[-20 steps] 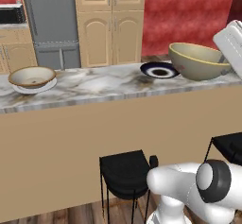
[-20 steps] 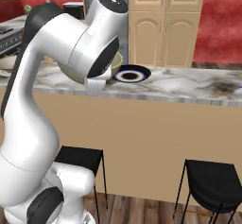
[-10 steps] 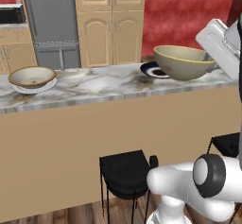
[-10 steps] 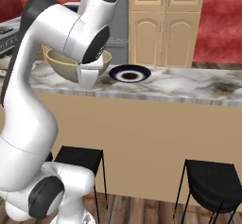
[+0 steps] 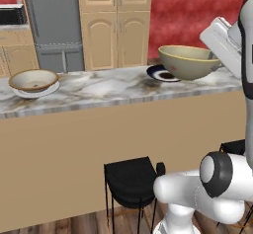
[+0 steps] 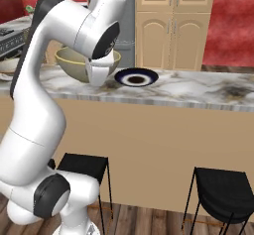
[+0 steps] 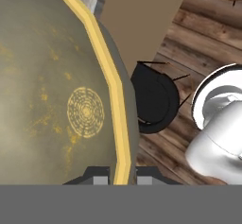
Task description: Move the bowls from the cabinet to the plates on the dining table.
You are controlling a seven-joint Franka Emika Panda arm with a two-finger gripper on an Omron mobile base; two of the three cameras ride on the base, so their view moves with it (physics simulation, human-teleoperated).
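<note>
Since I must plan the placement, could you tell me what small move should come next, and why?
Probably carry the olive bowl a little further forward until it is centred over the dark plate, then lower. The gripper is shut on its rim, the bowl hangs short of the plate, and the other bowl already sits on the white plate.

no legible txt anywhere.

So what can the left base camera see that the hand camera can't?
Left base view only: the shallow bowl sitting on the white plate, the dark plate and the marble dining table.

Hand view only: the inside of the olive bowl close up, with the end effector shut on its yellow rim.

Both: that olive bowl and a black stool.
</note>
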